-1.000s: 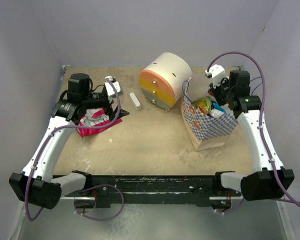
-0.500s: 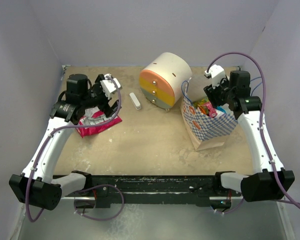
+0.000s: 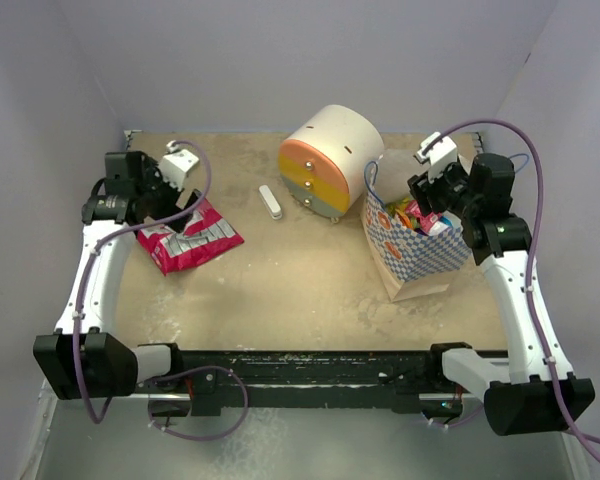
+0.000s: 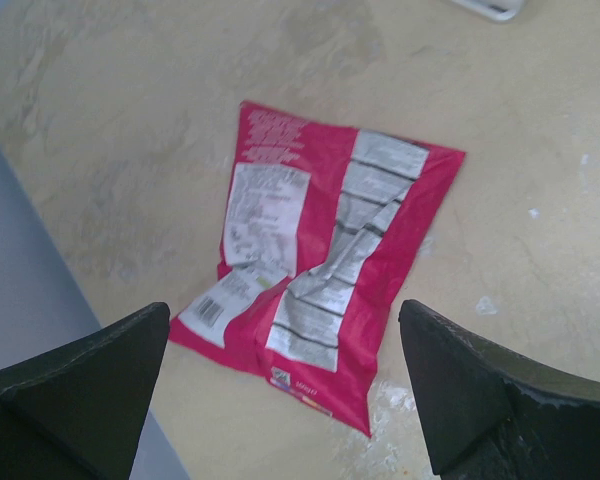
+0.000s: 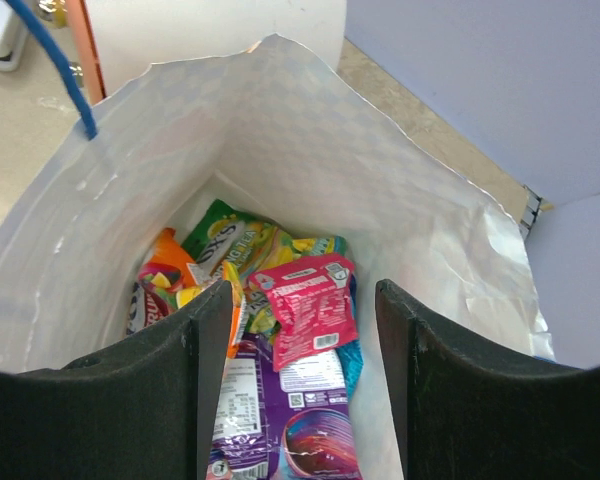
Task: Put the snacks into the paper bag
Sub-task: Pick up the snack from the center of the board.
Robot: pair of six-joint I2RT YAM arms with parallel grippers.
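A red-and-silver snack packet lies flat on the table at the left, back side up; it fills the middle of the left wrist view. My left gripper hovers open and empty above its far-left end. The paper bag stands at the right, mouth open. My right gripper is open and empty just above the bag's mouth. Inside the bag lie several snacks: a pink packet, a purple one, a green one and an orange one.
A cream round drawer unit with orange, yellow and grey drawers stands at the back middle, next to the bag. A small white stick-shaped object lies left of it. Grey walls enclose the table on three sides.
My left gripper has moved to the left and down; the red-and-silver packet now lies uncovered. My right gripper has risen slightly above the bag.
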